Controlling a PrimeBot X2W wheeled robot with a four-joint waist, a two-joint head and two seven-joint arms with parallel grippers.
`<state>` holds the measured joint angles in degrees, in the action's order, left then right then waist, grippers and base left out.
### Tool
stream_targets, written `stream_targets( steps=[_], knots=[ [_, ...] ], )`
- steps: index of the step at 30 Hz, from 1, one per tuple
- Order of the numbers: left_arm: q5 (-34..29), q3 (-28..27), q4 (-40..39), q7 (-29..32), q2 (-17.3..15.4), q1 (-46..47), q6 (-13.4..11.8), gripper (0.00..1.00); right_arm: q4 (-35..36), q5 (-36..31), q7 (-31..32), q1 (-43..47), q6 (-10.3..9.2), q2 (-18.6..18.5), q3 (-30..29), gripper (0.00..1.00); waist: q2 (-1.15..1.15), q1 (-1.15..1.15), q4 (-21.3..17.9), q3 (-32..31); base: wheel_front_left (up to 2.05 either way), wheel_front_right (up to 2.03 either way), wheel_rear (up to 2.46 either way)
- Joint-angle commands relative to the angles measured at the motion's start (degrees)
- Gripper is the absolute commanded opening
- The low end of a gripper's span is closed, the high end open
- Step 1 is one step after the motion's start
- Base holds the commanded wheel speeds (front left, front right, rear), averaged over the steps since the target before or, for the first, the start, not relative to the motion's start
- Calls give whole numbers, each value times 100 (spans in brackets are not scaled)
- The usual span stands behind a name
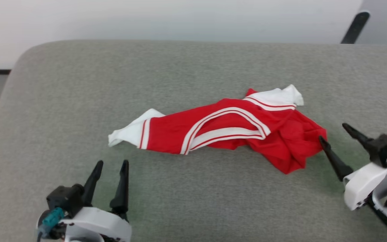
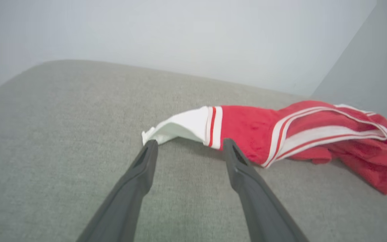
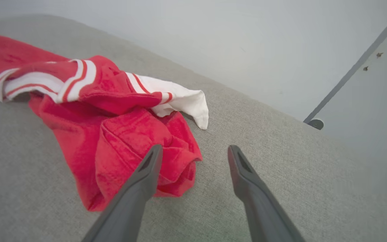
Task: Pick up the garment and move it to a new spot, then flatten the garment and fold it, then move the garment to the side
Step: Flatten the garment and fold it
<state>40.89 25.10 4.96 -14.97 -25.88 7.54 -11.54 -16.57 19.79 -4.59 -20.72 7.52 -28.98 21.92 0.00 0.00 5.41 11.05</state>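
The garment [image 1: 227,129] lies crumpled and stretched out across the middle of the grey cushion [image 1: 193,195], red with white sleeves and striped trim. My left gripper [image 1: 112,164] stands open a short way in front of its white left end, touching nothing. In the left wrist view the garment [image 2: 247,129] lies just beyond the fingertips of the left gripper [image 2: 188,144]. My right gripper [image 1: 331,131] is open at the bunched red right end. In the right wrist view the right gripper [image 3: 195,150] has one finger over the garment's [image 3: 113,121] red folds and the other over bare cushion.
The grey cushion has a rounded far-left corner [image 1: 29,53] and a pale wall behind it. A dark leg or bar [image 1: 355,27] stands at the far right behind the cushion. Bare fabric surface lies all around the garment.
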Motion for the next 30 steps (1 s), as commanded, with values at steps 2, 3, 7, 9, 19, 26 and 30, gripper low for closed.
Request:
stream_targets(
  steps=[2,3,7,9,19,26,30],
  knots=[
    [-276,-180,-128,-13,217,-157,0,100,87,117,179,-268,-6,-367,409,100,0,0,245,46,0,0,0],
    [-391,-240,-162,-14,307,-199,51,100,130,189,259,-403,-7,-556,625,100,0,0,298,70,0,0,0],
    [-736,-415,-177,-15,609,-236,306,100,260,524,522,-1032,-7,-1287,1417,100,0,0,515,213,0,0,0],
    [-866,-492,-154,-16,743,-185,422,100,324,596,625,-1417,-7,-1650,1887,100,0,0,617,328,0,0,0],
    [-1372,-821,30,-17,1374,26,961,100,344,756,895,-3567,-7,-2727,4472,100,0,0,968,895,0,0,0],
    [-1638,-1013,157,-17,1762,176,1287,100,123,640,852,-4542,-7,-2709,5149,100,0,0,1100,1216,0,0,0],
    [-1754,-1128,251,-17,1923,244,1453,100,186,366,954,-4397,-7,-2634,5155,100,0,0,1166,1319,0,0,0]
  ],
)
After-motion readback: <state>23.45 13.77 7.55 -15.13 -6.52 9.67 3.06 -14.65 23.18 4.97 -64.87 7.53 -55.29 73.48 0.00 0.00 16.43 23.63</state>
